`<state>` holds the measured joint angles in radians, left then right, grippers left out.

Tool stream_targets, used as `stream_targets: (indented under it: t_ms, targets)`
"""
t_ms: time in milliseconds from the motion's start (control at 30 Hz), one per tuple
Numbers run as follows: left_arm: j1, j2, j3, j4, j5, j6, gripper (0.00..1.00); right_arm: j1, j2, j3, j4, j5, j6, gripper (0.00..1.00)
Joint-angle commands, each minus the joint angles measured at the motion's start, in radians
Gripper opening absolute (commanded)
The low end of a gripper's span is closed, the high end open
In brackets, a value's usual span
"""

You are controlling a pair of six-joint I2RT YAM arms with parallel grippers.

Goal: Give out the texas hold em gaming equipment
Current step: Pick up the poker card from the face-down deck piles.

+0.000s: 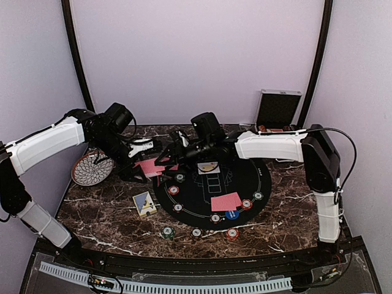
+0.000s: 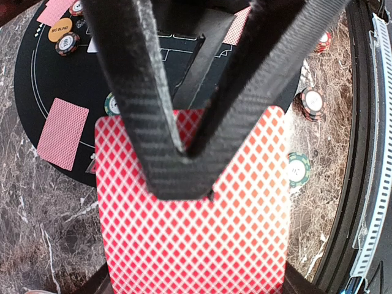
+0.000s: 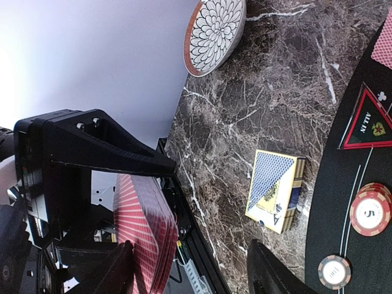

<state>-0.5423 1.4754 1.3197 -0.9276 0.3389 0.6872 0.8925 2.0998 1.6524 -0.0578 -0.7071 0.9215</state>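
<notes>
My left gripper (image 2: 184, 153) is shut on a deck of red-backed playing cards (image 2: 196, 226), held above the table's left side (image 1: 149, 165). My right gripper (image 1: 168, 156) reaches in from the right and stands open. One of its fingers (image 3: 116, 269) is right beside the deck's edge (image 3: 144, 233), and the other finger (image 3: 269, 275) is far off over the marble. A red-backed card (image 1: 226, 201) lies on the black round mat (image 1: 202, 190). Several poker chips ring the mat, among them a red chip (image 3: 370, 210) and a blue one (image 1: 231, 214). A green chip (image 1: 167, 231) lies on the marble in front.
A blue-and-yellow card box (image 1: 144, 203) lies on the marble left of the mat. A patterned white plate (image 1: 92, 169) sits at the far left, under the left arm. An open silver case (image 1: 277, 109) stands at the back right. A triangular all-in marker (image 3: 367, 119) lies on the mat.
</notes>
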Motion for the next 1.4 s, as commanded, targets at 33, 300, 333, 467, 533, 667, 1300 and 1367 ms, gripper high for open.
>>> stream_targets:
  t_ms: [33, 300, 333, 467, 533, 667, 1300, 1367]
  targets:
    - [0.001, -0.033, 0.006, 0.016, 0.021, 0.004, 0.0, -0.011, -0.066, -0.026, 0.01, -0.016, 0.023, 0.59]
    - [0.002, -0.035, -0.003, 0.018, 0.018, 0.005, 0.0, -0.012, -0.098, -0.054, 0.093, -0.048, 0.082, 0.43]
    - [0.001, -0.036, -0.004, 0.019, 0.017, 0.005, 0.0, -0.012, -0.099, -0.055, 0.099, -0.052, 0.088, 0.41]
    - [0.0, -0.035, -0.004, 0.02, 0.017, 0.005, 0.0, -0.012, -0.099, -0.067, 0.127, -0.07, 0.111, 0.38]
    - [0.0, -0.033, -0.004, 0.019, 0.017, 0.005, 0.0, -0.012, -0.101, -0.073, 0.135, -0.074, 0.115, 0.36]
    - [0.001, -0.034, -0.004, 0.018, 0.015, 0.005, 0.0, -0.011, -0.101, -0.077, 0.139, -0.079, 0.119, 0.31]
    - [0.001, -0.03, -0.014, 0.02, 0.012, 0.004, 0.0, -0.012, -0.138, -0.078, 0.084, -0.09, 0.094, 0.17]
    - [0.001, -0.03, -0.014, 0.021, 0.013, 0.004, 0.0, -0.012, -0.139, -0.081, 0.079, -0.093, 0.092, 0.17]
